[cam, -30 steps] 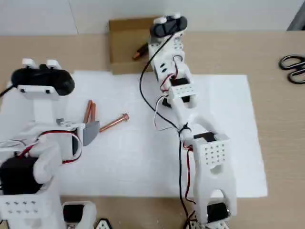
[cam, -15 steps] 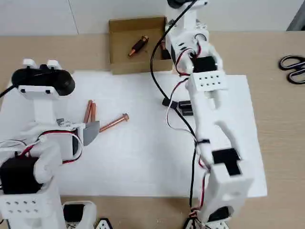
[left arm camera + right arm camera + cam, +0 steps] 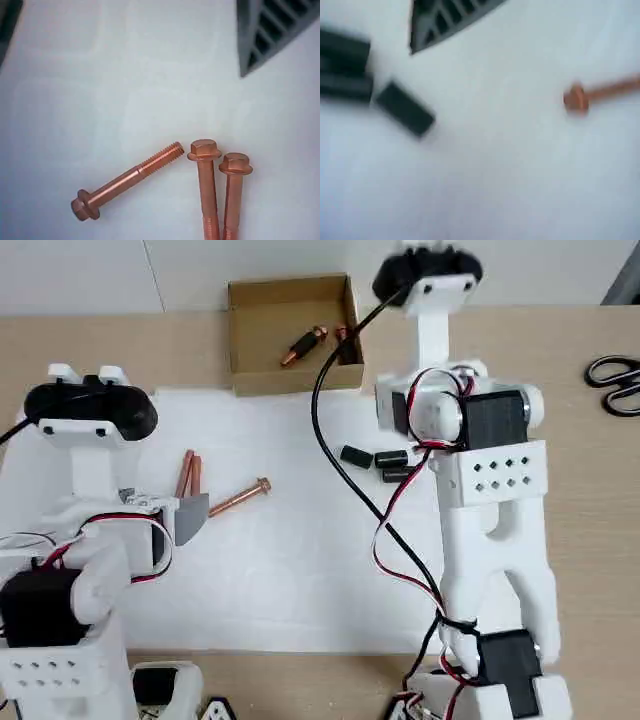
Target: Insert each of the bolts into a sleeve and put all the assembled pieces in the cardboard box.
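**Three bolts on the sheet, two pieces in the box**

I look down on the white foam sheet (image 3: 300, 580) that lies on the table (image 3: 590, 500). Closest to me, my left gripper (image 3: 180, 512) hangs just over the sheet. Its jaws are wide apart and hold nothing. Right by it lie three copper bolts. The two bolts (image 3: 190, 472) lie side by side and touch. The third bolt (image 3: 240, 497) lies slanted just beside them, its thread end near their heads.

Farther back, three black sleeves (image 3: 391, 458) lie close together on the sheet, next to my right arm (image 3: 490, 470). The right gripper (image 3: 451, 22) is over the sheet near them. I cannot tell how its jaws stand.

Farthest off sits the cardboard box (image 3: 290, 285), open on top. One sleeved bolt (image 3: 303, 344) lies in its middle. A second sleeved bolt (image 3: 345, 342) lies by the wall nearest the right arm.
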Controlling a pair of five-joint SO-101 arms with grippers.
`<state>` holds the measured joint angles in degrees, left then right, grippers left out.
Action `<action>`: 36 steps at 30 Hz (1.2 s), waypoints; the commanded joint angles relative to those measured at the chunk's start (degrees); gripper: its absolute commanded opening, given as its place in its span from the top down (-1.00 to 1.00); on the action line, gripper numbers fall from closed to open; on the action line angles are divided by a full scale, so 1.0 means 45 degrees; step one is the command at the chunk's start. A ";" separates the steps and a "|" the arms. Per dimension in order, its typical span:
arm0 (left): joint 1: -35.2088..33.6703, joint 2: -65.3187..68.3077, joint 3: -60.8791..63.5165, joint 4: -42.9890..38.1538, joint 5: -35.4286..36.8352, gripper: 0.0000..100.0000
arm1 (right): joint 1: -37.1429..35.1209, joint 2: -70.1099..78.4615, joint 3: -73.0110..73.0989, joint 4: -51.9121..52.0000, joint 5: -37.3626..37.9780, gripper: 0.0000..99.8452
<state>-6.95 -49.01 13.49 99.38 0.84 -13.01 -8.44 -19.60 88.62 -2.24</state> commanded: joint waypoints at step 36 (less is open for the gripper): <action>-0.1739 -0.0137 -0.0459 0.0195 0.1114 0.43 | -0.1182 0.8137 -0.0098 -0.3976 0.8283 0.63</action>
<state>-14.59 -49.01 13.49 99.38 5.23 -18.29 28.13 -19.43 72.44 34.42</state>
